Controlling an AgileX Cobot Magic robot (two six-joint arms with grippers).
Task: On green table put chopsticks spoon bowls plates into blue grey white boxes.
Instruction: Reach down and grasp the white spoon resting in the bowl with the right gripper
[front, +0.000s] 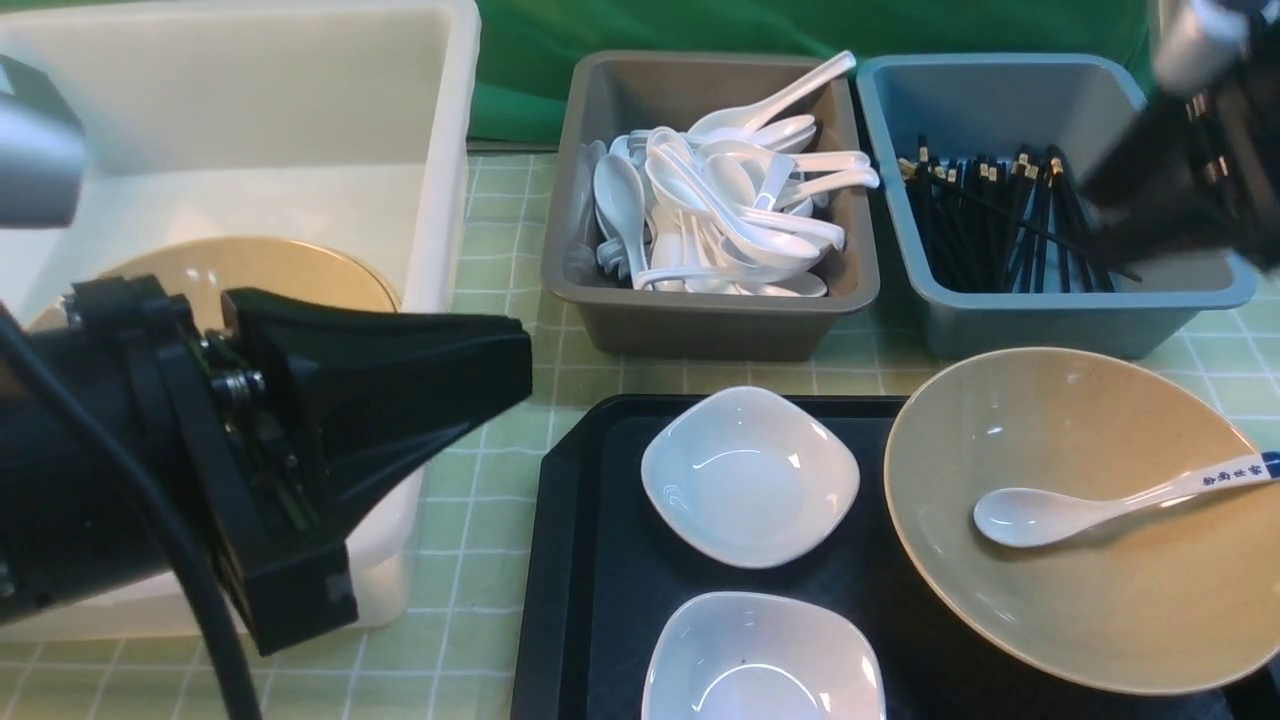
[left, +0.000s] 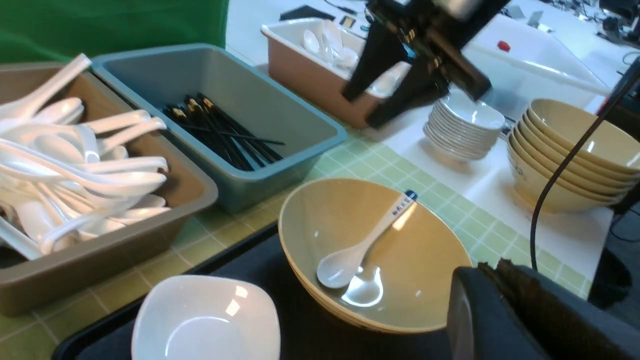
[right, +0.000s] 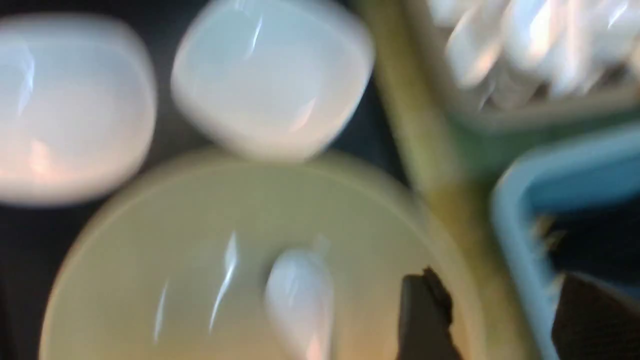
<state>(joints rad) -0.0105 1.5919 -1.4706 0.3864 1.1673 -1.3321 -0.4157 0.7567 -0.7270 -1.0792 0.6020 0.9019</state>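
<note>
On the black tray (front: 580, 560) lie two white plates (front: 750, 475) (front: 762, 660) and a tan bowl (front: 1080, 610) holding the blue-lettered spoon (front: 1080, 505). Black chopsticks (front: 1000, 220) lie in the blue box (front: 1000, 320). Plain white spoons fill the grey box (front: 700, 325), and another tan bowl (front: 250, 270) sits in the white box (front: 445, 200). My left gripper (front: 520, 365) is shut and empty, in front of the white box. My right gripper (left: 357, 110) hangs open and blurred at the blue box's near right corner, empty (right: 495, 277).
The green table (front: 500, 480) shows between boxes and tray. Beyond its right edge, a white surface carries stacked white dishes (left: 465, 125), stacked tan bowls (left: 575, 150) and another brown box of spoons (left: 310, 65). A black cable (left: 565, 175) hangs there.
</note>
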